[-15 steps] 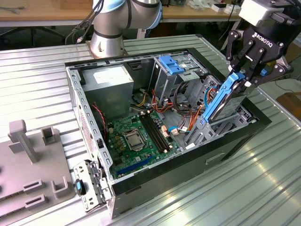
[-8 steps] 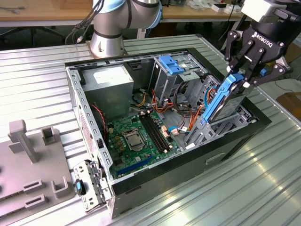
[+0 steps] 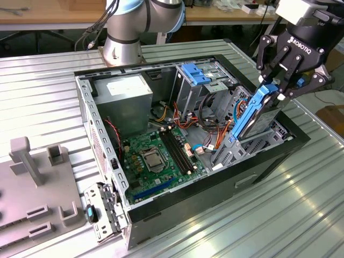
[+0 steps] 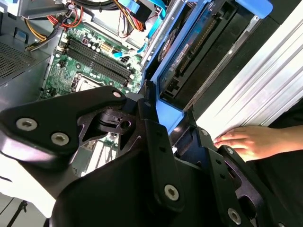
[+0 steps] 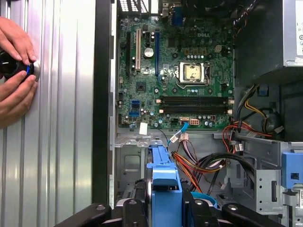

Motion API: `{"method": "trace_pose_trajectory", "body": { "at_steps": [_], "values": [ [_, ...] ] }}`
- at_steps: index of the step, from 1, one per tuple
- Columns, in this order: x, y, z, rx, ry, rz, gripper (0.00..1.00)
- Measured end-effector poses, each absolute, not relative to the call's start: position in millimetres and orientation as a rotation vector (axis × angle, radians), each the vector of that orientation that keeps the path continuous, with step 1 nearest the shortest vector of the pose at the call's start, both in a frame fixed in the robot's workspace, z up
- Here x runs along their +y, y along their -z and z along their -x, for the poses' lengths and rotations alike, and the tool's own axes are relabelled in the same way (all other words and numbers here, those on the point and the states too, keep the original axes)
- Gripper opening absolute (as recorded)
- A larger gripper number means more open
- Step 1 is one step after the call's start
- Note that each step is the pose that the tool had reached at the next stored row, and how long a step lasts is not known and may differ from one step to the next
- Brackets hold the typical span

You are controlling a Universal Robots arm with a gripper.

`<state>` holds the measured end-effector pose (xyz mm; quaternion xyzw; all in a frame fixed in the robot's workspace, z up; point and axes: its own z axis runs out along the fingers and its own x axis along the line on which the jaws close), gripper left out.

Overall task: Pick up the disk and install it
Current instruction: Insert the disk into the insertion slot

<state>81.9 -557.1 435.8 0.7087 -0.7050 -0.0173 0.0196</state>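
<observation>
The disk (image 3: 262, 121) shows dull silver-grey metal framed in glossy blue plastic. The gripper (image 3: 275, 88) looks matt black, with bright metal screw heads. The table (image 3: 48, 91) is ribbed, brushed metal with a soft sheen. The computer case (image 3: 226, 174) is satin black outside, bare grey sheet metal inside; its circuit board (image 3: 153, 156) is glossy green. By the table's edge at the exterior view's left, the grey holders (image 3: 32, 161) look like matt plastic.

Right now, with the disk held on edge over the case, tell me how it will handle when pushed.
The disk looks like a rigid metal slab, so it likely won't flex. Probably dense for its size; held by the end effector near its top edge, it may tilt. Its blue bracket looks plastic and could bend under a skewed push.
</observation>
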Motion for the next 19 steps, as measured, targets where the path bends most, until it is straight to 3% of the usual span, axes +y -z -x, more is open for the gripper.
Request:
{"method": "trace_pose_trajectory", "body": {
  "at_steps": [19],
  "values": [
    [-557,-406,-82,-2.187,0.054,-2.199,0.37]
  ]
}}
